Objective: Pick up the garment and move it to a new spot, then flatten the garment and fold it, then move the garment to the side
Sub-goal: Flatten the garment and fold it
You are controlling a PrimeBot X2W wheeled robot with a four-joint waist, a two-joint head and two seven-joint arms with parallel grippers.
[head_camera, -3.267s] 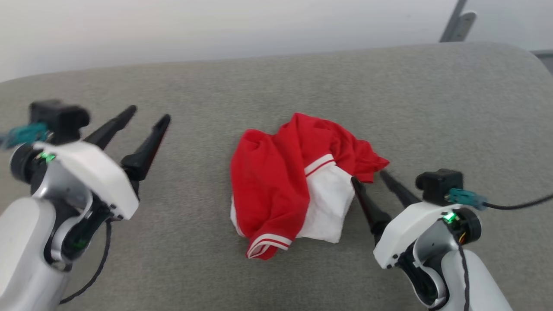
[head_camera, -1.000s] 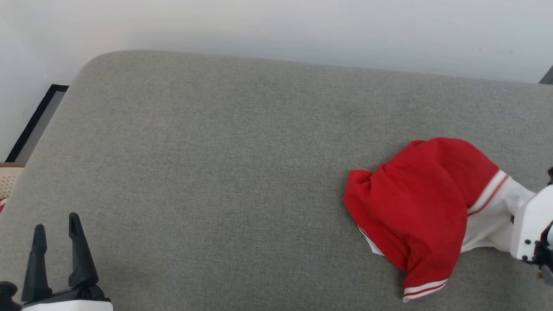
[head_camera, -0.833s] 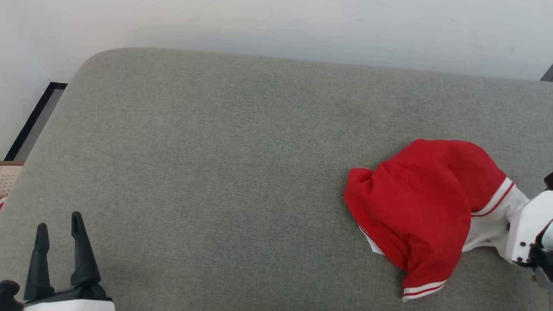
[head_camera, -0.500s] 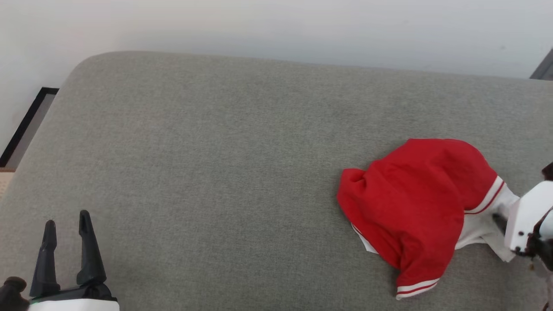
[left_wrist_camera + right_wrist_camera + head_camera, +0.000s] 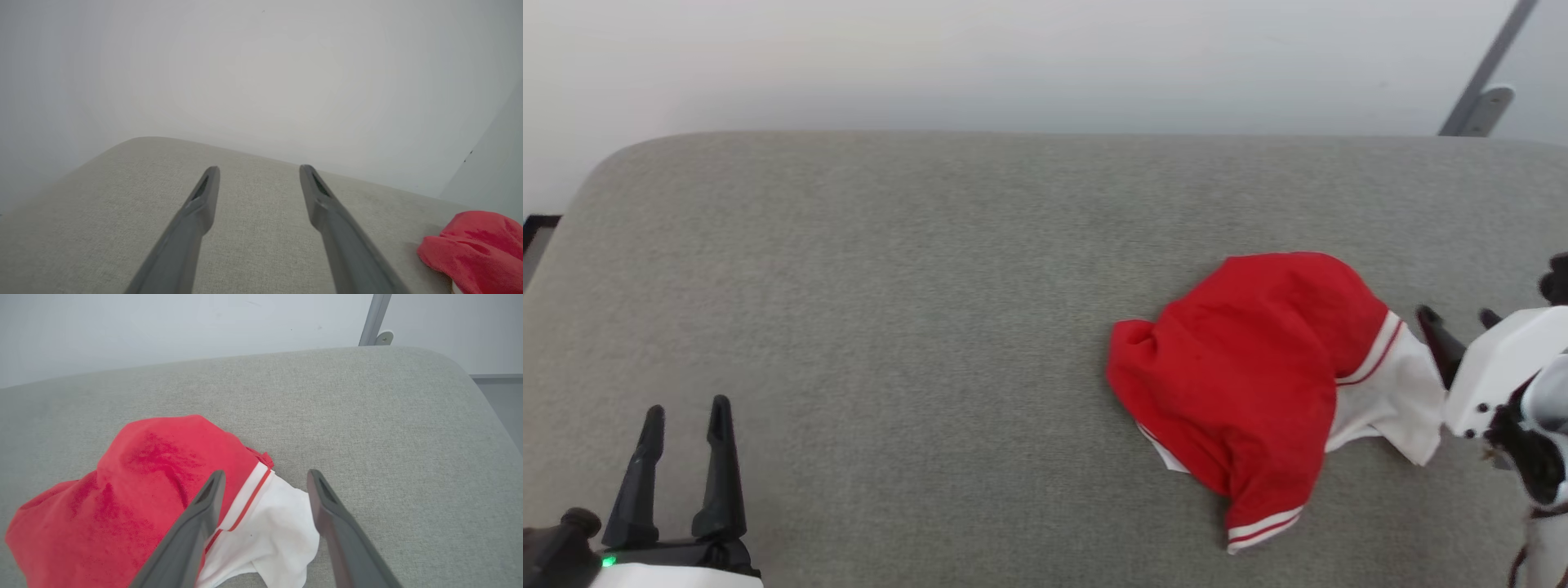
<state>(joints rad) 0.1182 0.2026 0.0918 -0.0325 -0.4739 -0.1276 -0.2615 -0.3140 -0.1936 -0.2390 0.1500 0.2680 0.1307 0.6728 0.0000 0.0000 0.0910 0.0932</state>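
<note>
A: Where do we log the garment (image 5: 1258,384)?
B: We see it crumpled on the grey cushion (image 5: 890,310), toward the right side. The red body is bunched and the white sleeve points at the right gripper (image 5: 1458,314).
A: Grip state there?
B: We note fingers spread wide, clasping nothing. In the right wrist view the sleeve shows between them; contact we cannot tell.
A: And the left gripper (image 5: 686,406)?
B: Also spread and empty, over bare cushion, well apart from the garment.
</note>
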